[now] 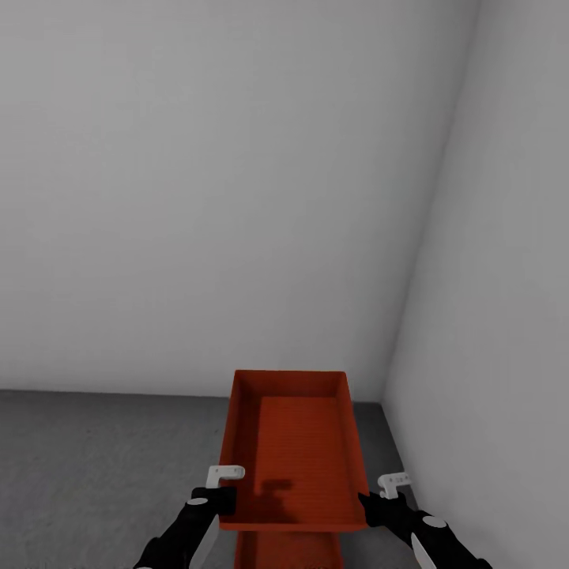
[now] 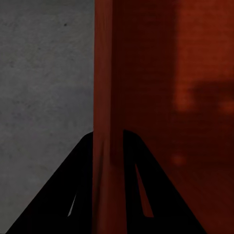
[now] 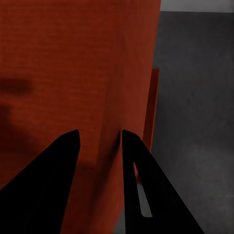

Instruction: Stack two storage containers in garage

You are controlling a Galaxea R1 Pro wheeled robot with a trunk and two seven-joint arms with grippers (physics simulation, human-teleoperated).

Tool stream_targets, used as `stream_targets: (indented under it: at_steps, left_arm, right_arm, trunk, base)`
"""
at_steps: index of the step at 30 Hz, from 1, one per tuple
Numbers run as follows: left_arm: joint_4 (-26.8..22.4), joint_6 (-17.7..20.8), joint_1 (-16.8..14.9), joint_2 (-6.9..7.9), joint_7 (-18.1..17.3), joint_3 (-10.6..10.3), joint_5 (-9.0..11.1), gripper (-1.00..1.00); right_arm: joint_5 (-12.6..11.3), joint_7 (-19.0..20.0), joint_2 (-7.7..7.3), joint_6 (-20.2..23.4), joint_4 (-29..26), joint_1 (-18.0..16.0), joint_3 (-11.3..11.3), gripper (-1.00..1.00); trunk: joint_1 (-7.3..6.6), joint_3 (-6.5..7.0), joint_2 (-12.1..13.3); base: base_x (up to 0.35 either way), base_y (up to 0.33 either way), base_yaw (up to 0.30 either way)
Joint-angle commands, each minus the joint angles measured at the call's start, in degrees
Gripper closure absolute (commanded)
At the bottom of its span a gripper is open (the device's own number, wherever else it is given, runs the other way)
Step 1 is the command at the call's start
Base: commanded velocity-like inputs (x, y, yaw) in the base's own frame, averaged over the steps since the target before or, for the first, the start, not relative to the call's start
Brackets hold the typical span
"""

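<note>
Black fingers of the left gripper (image 1: 212,499) are closed astride the left long wall of an orange-red, lidless, thin-walled rectangular storage container (image 1: 296,450); in the left wrist view the wall is seen pinched between the two dark fingers (image 2: 58,204). The right gripper (image 1: 379,506) is clamped in the same way on the opposite long wall, one finger (image 3: 44,190) inside the box and the other outside, as the right wrist view makes plain. The upper container is thus held level between both arms, near its closer end, with its ribbed bottom open to the head camera.

Just beneath it, at the lower edge of the head view, a second orange-red container (image 1: 288,553) of the same make is seen, and its rim is glimpsed below the held box in the right wrist view. Whether the upper box is already resting on the lower one or is held slightly above it cannot be told.

Around both lies the dark grey speckled concrete floor (image 1: 95,466), met by plain pale grey walls (image 1: 237,197) forming a corner. The carrying into the garage is judged done for both boxes; only the settling of the upper box and the release of both grips are judged left
</note>
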Motion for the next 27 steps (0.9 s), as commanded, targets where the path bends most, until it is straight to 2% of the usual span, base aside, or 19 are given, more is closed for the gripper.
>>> stream_targets:
  at_steps: [1, 27]
  left_arm:
    - [-2.27, 0.49, -0.07, -0.05, 0.39, 3.94, -1.52, 1.00]
    - [-2.27, 0.51, -0.07, -0.13, 0.41, 3.94, -1.52, 1.00]
  right_arm:
    - [0.29, 0.08, -0.07, 0.20, -0.12, 0.02, 0.56, 1.00]
    - [0.20, 0.07, -0.07, 0.37, -0.10, 0.02, 0.51, 1.00]
  trunk:
    - [0.24, -0.37, -0.50]
    - [5.95, -7.43, -10.93]
  base:
    - [0.000, 0.000, 0.000]
    - [0.000, 0.000, 0.000]
